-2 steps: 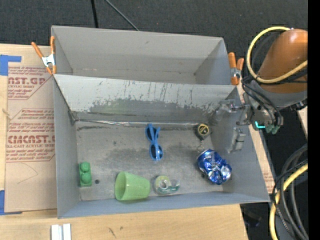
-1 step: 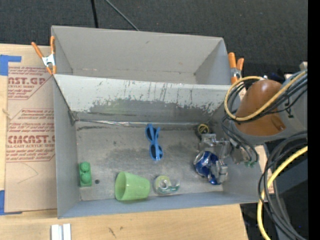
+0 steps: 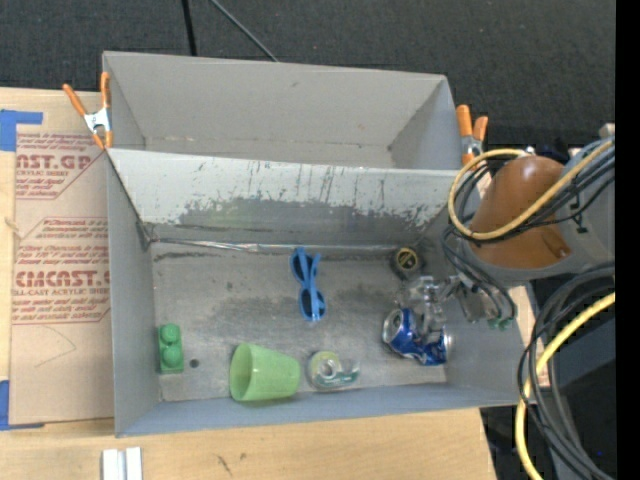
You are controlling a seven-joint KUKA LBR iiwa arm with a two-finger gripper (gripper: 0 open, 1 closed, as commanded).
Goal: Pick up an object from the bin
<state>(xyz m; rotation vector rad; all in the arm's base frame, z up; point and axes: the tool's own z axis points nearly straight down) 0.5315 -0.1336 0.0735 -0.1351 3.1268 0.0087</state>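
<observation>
Tool [image 3: 428, 310], low at the right end of the bin [image 3: 250, 293], directly above and apparently touching a crumpled blue-and-silver thing [image 3: 412, 342] that lies on the bin floor near the right wall. Whether the tool is open or closed cannot be told from this view, so no grip on the blue thing can be confirmed. The arm [image 3: 520, 213], with its orange cover and yellow cables, reaches in over the right rim.

Other contents, all apart from the tool:
- blue sunglasses [image 3: 308, 285] near the middle of the floor
- a small brass ring [image 3: 405, 260] by the back wall, just behind the tool
- a clear roundish piece [image 3: 332, 370] along the front wall
- a light green cup [image 3: 263, 373] on its side along the front wall, beside the clear piece
- a green block [image 3: 170, 348] in the front-left corner

Progress, as judged: approach and descent appear complete, since the tool is down at the blue thing. The blue thing rests on the floor, so the task is not yet done. Left to do are a secure closing on it, if none is made already, and the lift clear of the bin.
</observation>
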